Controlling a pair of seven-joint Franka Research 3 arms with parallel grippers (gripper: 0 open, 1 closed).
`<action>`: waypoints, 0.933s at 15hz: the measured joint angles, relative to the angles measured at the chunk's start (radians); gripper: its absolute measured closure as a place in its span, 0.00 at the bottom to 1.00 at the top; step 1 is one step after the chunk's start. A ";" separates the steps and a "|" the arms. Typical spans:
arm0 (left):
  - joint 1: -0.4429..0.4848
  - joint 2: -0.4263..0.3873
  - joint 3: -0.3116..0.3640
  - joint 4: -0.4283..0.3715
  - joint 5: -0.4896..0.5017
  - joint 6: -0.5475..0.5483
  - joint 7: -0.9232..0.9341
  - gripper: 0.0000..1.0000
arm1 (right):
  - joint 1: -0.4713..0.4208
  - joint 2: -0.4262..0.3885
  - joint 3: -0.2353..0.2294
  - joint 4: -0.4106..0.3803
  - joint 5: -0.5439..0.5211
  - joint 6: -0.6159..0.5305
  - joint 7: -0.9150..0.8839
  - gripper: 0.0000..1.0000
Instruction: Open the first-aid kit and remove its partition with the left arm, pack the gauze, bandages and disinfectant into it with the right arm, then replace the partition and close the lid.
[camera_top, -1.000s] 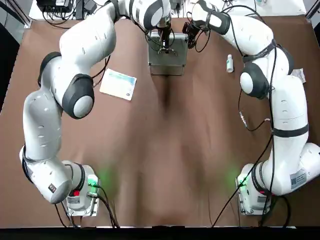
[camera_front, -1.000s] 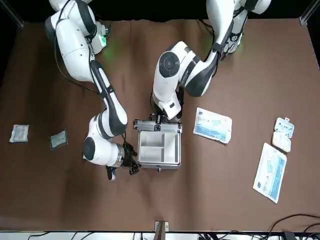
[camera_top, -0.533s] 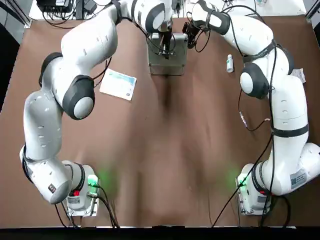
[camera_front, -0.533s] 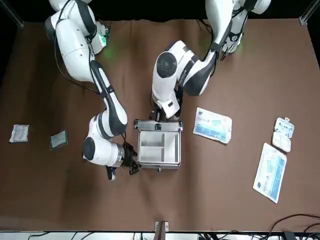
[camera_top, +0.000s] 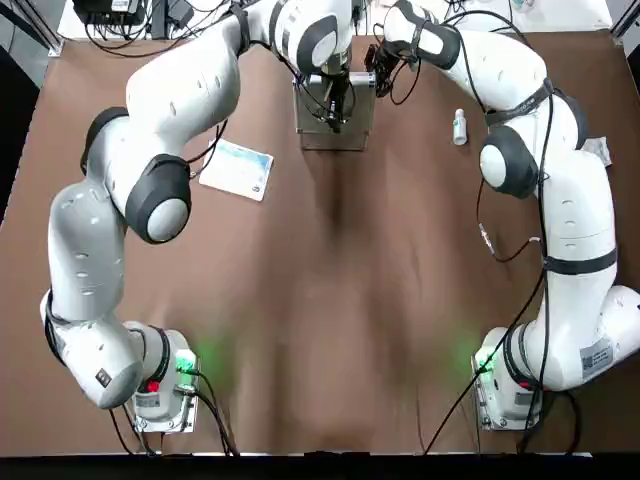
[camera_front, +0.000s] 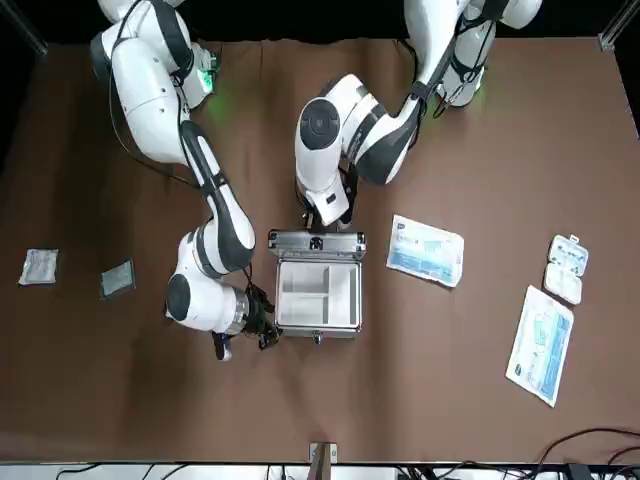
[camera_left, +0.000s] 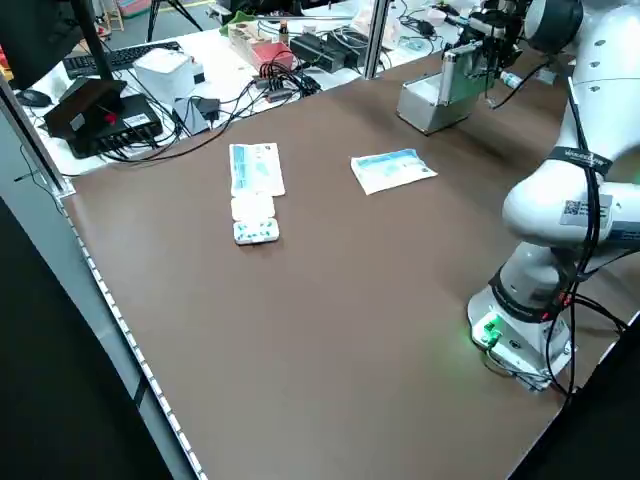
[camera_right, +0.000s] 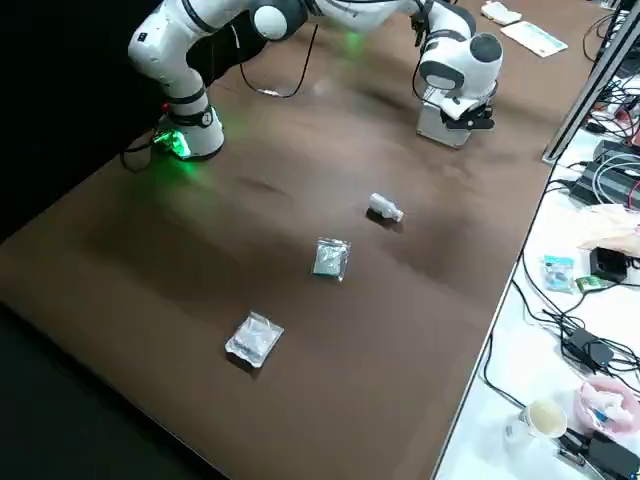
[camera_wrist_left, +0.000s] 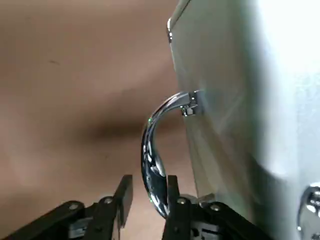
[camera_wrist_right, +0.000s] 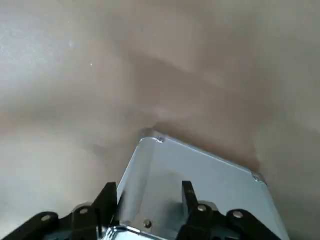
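The silver first-aid kit (camera_front: 317, 325) stands open at the far middle of the table. Its lid (camera_front: 316, 243) is raised on the side nearer the arms' bases. My left gripper (camera_wrist_left: 148, 192) is opening at the lid's loop handle (camera_wrist_left: 150, 145), seen from across the table as left gripper (camera_front: 322, 222). The cream-white partition (camera_front: 315, 292) lies inside the case. My right gripper (camera_wrist_right: 150, 197) is shut on the case's side wall (camera_wrist_right: 200, 175). The disinfectant (camera_top: 459, 127) lies right of the case. Two small gauze or bandage packets (camera_front: 38, 266) (camera_front: 117, 279) lie farther right.
A flat blue-white carton (camera_front: 425, 250) lies on the left arm's side of the case, with a white blister pack (camera_front: 565, 268) and a longer carton (camera_front: 540, 345) beyond it. Cables and gear (camera_left: 290, 45) line the far table edge.
My left gripper has drawn back toward the arms' bases with the handle, and the lid has swung further open. The right gripper and the case have stayed put.
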 joint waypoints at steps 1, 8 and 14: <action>0.000 -0.001 -0.005 0.000 0.000 -0.012 -0.002 0.50 | 0.000 0.000 0.000 0.000 0.000 0.000 0.000 0.41; 0.000 -0.049 -0.036 -0.035 0.000 -0.071 -0.008 0.22 | 0.000 0.000 0.000 0.000 0.000 0.000 0.000 0.41; 0.000 -0.111 -0.046 -0.042 0.000 -0.132 -0.007 0.15 | 0.000 0.000 0.000 0.000 0.000 0.000 0.000 0.41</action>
